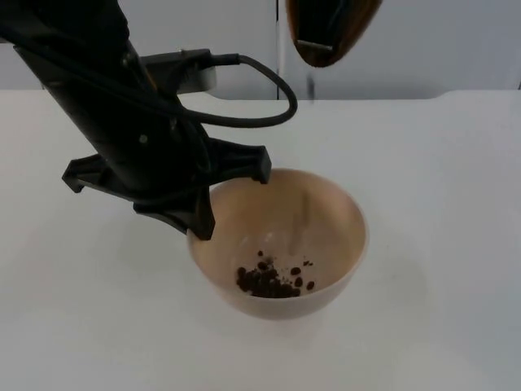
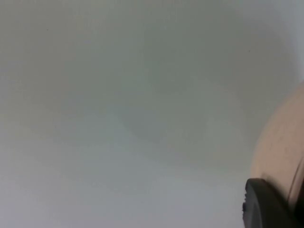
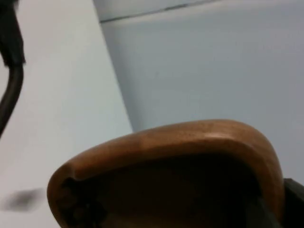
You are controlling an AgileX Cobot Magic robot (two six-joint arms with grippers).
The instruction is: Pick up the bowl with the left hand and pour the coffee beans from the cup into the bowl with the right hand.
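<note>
You're mid-pour: left gripper fingers clamp the bowl rim above the tabletop. Cup, tipped above the bowl, sits in the right gripper, fingers' grasp can't tell. Some beans landed; more falling.

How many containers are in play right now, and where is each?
2. The bowl is at table centre, its rim held by the left gripper, with coffee beans inside. The wooden cup is tipped above it, in the right gripper.
</note>
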